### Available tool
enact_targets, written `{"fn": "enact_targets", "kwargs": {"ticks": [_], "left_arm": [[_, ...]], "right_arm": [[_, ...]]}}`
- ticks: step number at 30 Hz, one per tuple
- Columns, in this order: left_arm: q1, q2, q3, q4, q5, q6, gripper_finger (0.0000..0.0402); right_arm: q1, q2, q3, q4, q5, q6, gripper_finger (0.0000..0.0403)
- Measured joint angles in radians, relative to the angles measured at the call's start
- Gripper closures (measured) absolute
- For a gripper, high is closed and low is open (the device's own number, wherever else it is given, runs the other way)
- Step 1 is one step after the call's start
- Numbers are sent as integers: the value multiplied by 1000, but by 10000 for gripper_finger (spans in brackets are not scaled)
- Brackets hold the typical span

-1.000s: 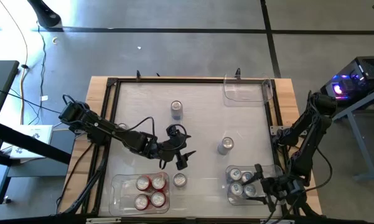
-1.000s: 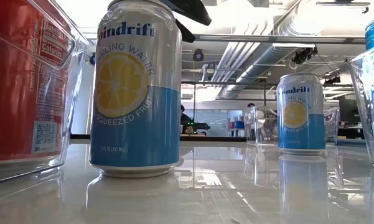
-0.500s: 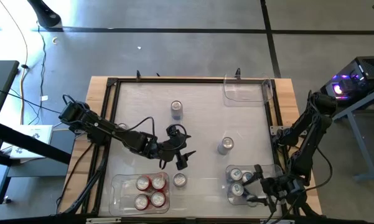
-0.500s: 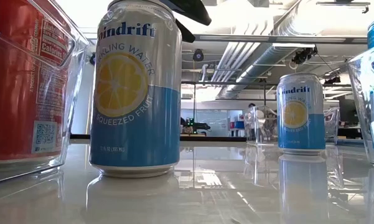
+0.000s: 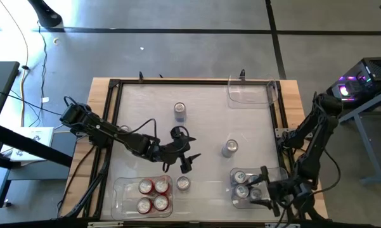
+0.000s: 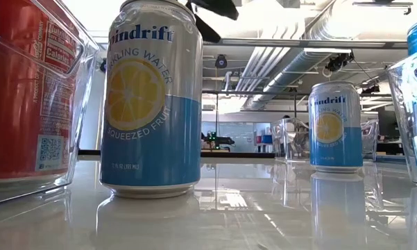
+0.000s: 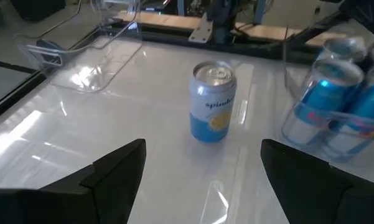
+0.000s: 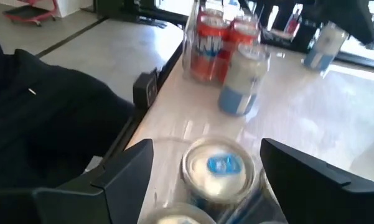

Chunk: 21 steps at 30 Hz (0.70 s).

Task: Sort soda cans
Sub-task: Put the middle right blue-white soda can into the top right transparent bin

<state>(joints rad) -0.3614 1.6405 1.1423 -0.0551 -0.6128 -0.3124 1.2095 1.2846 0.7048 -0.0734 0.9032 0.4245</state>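
Note:
My left gripper [image 5: 188, 161] hangs open over the table's middle, nothing between its fingers, and points toward a silver-and-blue soda can [image 7: 213, 99] standing upright on its base. My right gripper [image 5: 259, 187] is open just above the near right bin [image 5: 236, 201] of blue cans; a blue can's silver top [image 8: 219, 167] shows below the gap, untouched. Four red cans [image 5: 152, 195] stand in the near left bin [image 5: 122, 196]. One silver-and-blue can [image 5: 183, 183] stands beside that bin, another [image 5: 180, 111] farther back.
An empty clear bin [image 5: 250, 93] sits at the far right corner. A dark frame [image 5: 114, 114] edges the white table top. In the low view the near can [image 6: 152, 104] and the middle can [image 6: 335, 125] stand apart, with bare table between them.
My right gripper has risen a little above the bin of blue cans and rolled slightly. The cans have stayed where they were.

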Motion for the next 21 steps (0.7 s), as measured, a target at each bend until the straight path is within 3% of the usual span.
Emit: {"fn": "enact_targets", "kwargs": {"ticks": [5,8,10,12,21], "left_arm": [[-3,0,0,33,6,31,88],[-7,0,0,36,5,45,88],[-12,0,0,36,2,45,88],[-13,0,0,32,-7,45,88],[-22,0,0,8,-11,53,88]], "right_arm": [[0,-22,57,4,9,-117,109],[-3,-37,94,5,97,-188,109],[-36,-55,119,-13,156,-225,109],[-105,-91,135,-58,142,-215,110],[-616,-152,107,-308,-356,-116,110]]}}
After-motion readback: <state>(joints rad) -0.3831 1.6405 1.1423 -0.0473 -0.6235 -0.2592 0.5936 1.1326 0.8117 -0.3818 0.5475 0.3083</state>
